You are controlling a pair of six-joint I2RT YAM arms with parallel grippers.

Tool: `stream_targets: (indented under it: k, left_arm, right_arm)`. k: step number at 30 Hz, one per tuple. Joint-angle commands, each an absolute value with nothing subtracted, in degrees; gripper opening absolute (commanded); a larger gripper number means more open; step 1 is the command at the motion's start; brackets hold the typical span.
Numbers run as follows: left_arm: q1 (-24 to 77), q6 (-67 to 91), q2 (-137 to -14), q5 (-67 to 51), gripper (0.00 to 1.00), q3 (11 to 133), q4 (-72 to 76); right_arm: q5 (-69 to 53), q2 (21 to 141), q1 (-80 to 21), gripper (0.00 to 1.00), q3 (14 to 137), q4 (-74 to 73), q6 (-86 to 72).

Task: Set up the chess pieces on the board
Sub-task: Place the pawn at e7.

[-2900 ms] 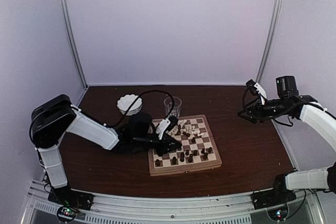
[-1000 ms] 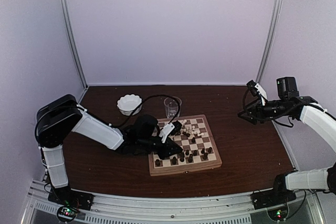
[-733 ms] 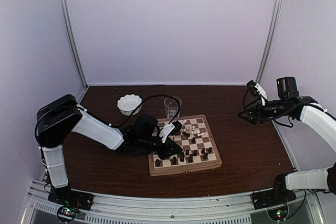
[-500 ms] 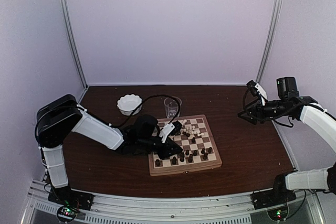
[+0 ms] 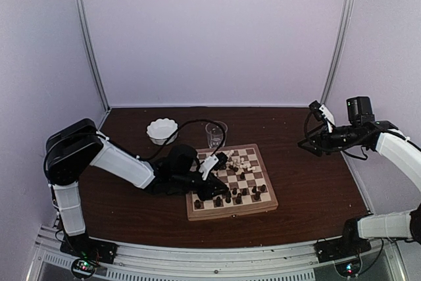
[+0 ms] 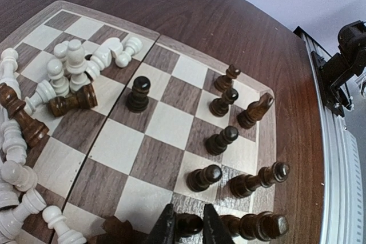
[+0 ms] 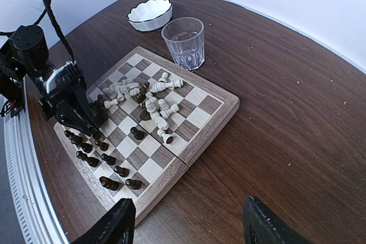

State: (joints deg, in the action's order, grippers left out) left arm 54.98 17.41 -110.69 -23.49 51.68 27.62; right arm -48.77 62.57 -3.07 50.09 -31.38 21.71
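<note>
Black and white, the left arm stretches low over the table, its wrist dipped onto the near-left part of the board. The left gripper points down at the squares. Its fingers flank a standing dark pawn with almost no gap. Whether they press it or only stand beside it cannot be told.

More dark pieces stand upright just right of the fingertips and beyond them. The cream pieces lie toppled in a heap farther back on the board.

The right arm is held high at the side, well apart from the board. The right gripper looks down on the board from a distance, its jaws spread wide with nothing between them.
</note>
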Motion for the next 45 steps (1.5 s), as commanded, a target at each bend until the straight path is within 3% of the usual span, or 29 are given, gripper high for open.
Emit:
stream_targets:
  k: [1,31,45]
  left_arm:
    - [55.25,16.61,-109.09,-25.12,0.18,50.52,31.45]
    - [55.27,17.36,-105.90,-21.63,0.21,47.85,34.14]
    - [55.20,18.01,-104.09,-15.07,0.16,46.98,31.47]
  right_arm:
    - [-49.57,61.95,-2.52,0.67,49.57,-30.28,22.24]
    - [-49.79,61.67,-2.20,0.68,49.31,-30.12,22.23]
    - [-50.10,61.27,-2.18,0.68,49.39,-30.08,22.15]
